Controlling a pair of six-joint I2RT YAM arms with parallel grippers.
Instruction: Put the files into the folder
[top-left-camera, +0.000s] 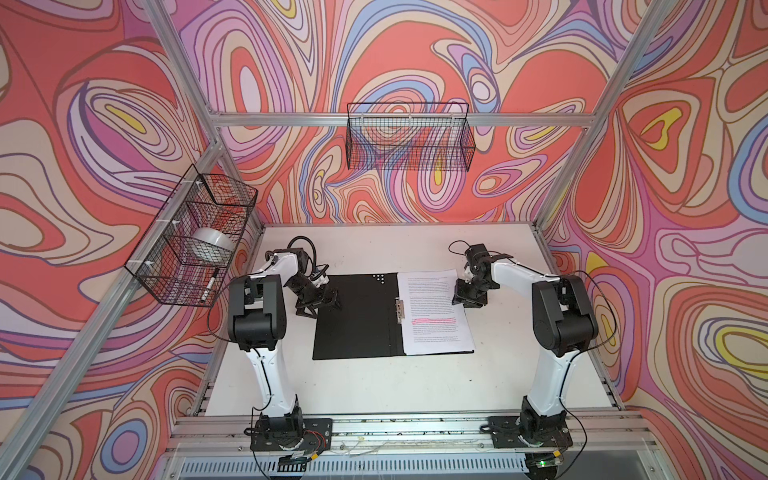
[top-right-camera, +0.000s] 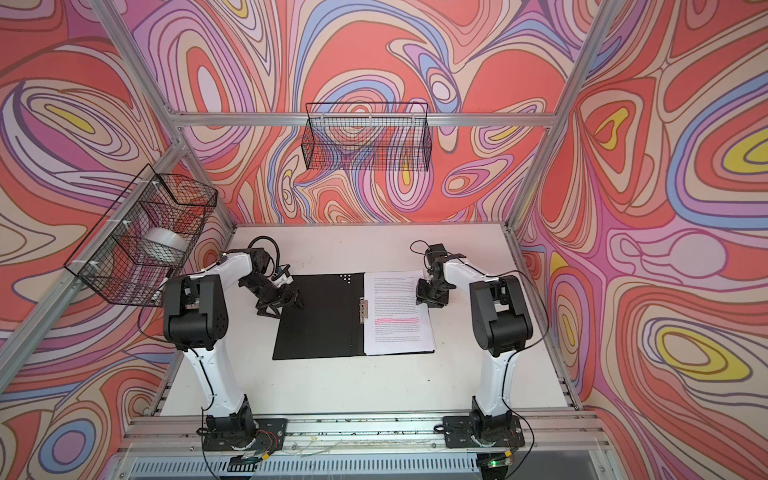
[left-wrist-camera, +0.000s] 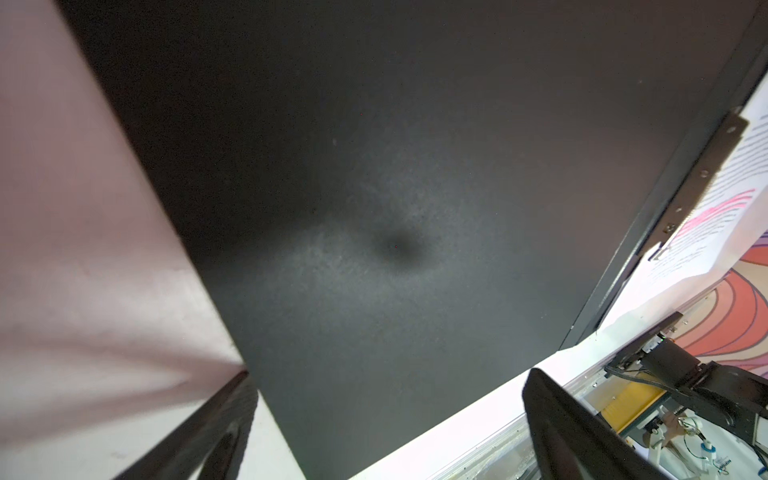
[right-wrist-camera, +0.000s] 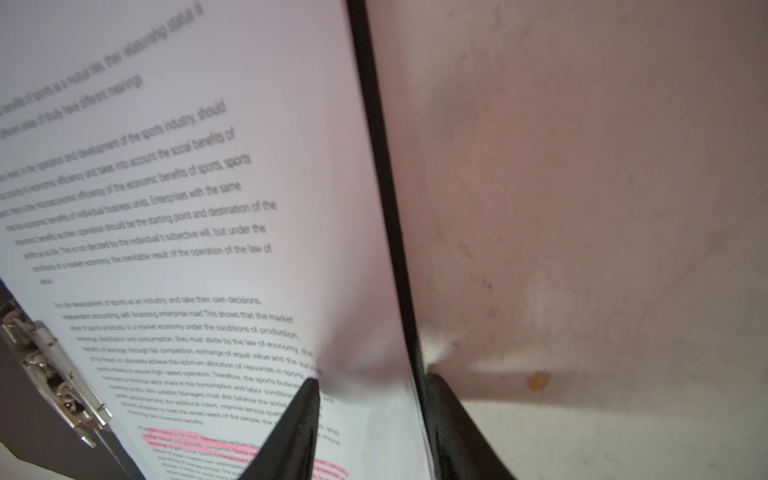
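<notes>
We hold the left gripper (top-left-camera: 321, 308) wide over the folder (top-left-camera: 353, 324); the right gripper (right-wrist-camera: 372, 379), half-open, straddles the edge of the files (top-left-camera: 436, 320).

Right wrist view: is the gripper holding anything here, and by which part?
Nothing is held. The right gripper stands open astride the outer edge of the files and folder, one fingertip over the paper, one over the table.

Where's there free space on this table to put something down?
Widest bare table: between the folder's near edge and the arm bases. Another strip runs behind it, by the back wall. Crowded: left gripper at the folder's left edge, right gripper at the files' right edge.
</notes>
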